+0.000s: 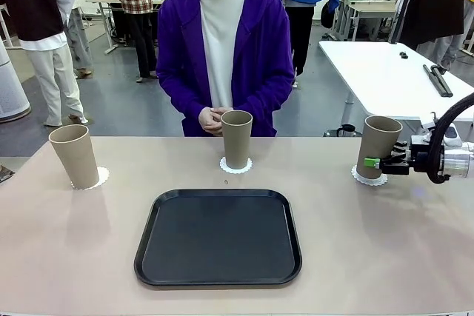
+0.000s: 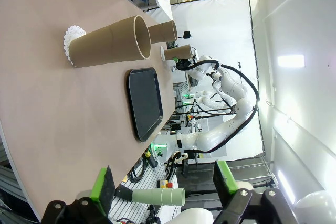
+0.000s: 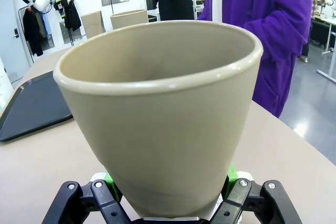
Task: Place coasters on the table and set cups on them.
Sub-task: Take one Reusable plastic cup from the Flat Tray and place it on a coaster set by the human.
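Observation:
Three tan cups stand on the beige table (image 1: 74,257). The left cup (image 1: 74,155) rests on a white lacy coaster (image 1: 100,177), and the middle cup (image 1: 237,138) on another coaster (image 1: 235,166). My right gripper (image 1: 378,162) is shut on the lower part of the right cup (image 1: 378,146), which leans slightly with its base at a third coaster (image 1: 368,177). In the right wrist view this cup (image 3: 163,108) sits between the green pads (image 3: 231,174). My left gripper (image 2: 164,181) hangs open beyond the table's edge, far from the left cup (image 2: 110,45) and its coaster (image 2: 71,35).
A black rounded tray (image 1: 218,236) lies bare at the table's front centre. The person in a purple hoodie stands at the far side with clasped hands (image 1: 213,118) just behind the middle cup. A white table (image 1: 392,72) stands at the back right.

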`<state>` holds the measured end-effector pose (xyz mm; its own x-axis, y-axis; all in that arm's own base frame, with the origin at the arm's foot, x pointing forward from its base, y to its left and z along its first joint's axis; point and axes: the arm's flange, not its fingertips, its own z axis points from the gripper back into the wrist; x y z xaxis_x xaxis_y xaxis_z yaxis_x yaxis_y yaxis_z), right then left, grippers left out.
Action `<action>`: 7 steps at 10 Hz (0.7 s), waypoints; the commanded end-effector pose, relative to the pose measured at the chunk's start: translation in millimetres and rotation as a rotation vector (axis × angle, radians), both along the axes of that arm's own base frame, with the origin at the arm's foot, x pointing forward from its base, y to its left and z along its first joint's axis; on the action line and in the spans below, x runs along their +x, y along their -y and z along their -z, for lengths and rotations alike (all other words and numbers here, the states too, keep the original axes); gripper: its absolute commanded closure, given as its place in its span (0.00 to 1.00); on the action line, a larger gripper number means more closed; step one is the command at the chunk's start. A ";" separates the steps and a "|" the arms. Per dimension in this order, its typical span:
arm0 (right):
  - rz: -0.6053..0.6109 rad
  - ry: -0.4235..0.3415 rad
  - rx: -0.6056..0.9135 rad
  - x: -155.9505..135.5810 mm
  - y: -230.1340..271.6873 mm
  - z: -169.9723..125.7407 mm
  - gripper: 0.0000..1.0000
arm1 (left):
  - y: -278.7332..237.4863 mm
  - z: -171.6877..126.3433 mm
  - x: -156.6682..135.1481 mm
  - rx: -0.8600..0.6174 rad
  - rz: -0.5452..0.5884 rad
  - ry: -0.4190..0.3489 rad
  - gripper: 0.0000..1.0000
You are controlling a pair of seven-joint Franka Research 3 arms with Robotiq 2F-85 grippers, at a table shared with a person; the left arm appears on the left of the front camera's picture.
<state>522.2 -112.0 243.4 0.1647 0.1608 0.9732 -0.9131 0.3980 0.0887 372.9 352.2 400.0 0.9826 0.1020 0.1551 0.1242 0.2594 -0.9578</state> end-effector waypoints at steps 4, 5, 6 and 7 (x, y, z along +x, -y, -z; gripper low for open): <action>-0.014 -0.007 0.016 10.2 20.2 12.5 0.18 | -0.2 -2.1 -1.3 0.006 -0.004 -0.007 0.00; -0.013 -0.007 0.018 10.8 21.5 13.2 0.18 | -0.2 -2.1 -1.3 0.006 -0.004 -0.007 0.00; -0.014 -0.006 0.019 11.1 22.3 13.3 0.18 | -0.2 -2.1 -1.3 0.006 -0.004 -0.007 0.00; -0.018 -0.007 0.019 11.2 22.7 13.5 0.18 | -0.2 -2.1 -1.3 0.006 -0.004 -0.007 0.00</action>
<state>529.8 -130.8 228.8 0.1715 0.1492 0.9738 -0.9078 0.4080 0.0973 372.9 352.2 400.0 0.9826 0.1020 0.1551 0.1243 0.2594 -0.9578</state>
